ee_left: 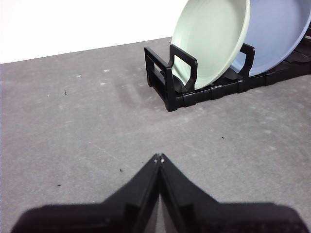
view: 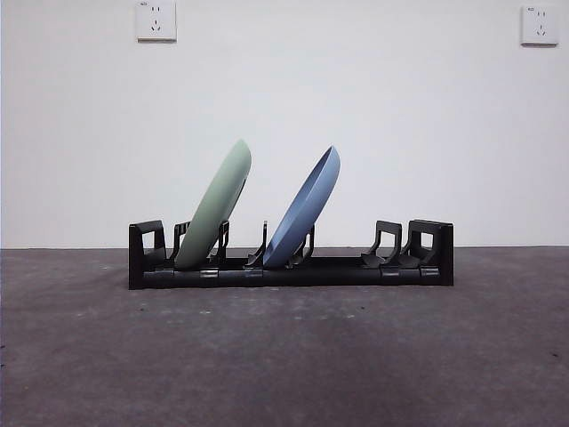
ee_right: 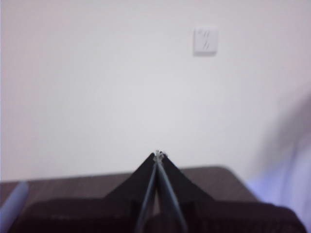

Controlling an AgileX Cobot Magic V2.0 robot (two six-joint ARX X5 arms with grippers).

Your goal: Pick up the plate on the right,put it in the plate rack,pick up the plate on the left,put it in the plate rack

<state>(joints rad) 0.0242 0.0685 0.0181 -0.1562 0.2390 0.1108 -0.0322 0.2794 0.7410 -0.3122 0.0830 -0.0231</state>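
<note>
Both plates stand in the plate rack (view: 293, 267), which runs lengthwise across the table (view: 284, 356), toward its far edge near the white wall (view: 356, 107). The green plate (view: 215, 207) sits in a slot close to one looped end piece; the blue plate (view: 305, 212) is a couple of prongs along, near the rack's middle. Both lean the same way, rims propped on the curved prongs, apart from each other. The slots toward the other end hold nothing. By the look of it, the task's placing is done.

The left gripper (ee_left: 159, 158) is pinched fully closed with nothing in it, hanging over bare table, the green plate's end of the rack well ahead of it. The right gripper (ee_right: 158, 154) is likewise closed and empty, pointed at the wall and a socket (ee_right: 205, 40); what seems to be a sliver of blue rim shows at that view's edge, too blurred to be sure.

The plates look like light, stiff moulded ware with smooth, probably slippery faces. If one needed reseating, I'd judge the upper rim the place to pinch, since the lower edge is hemmed in by prongs. The lean suggests they could tip or slide if nudged.
</note>
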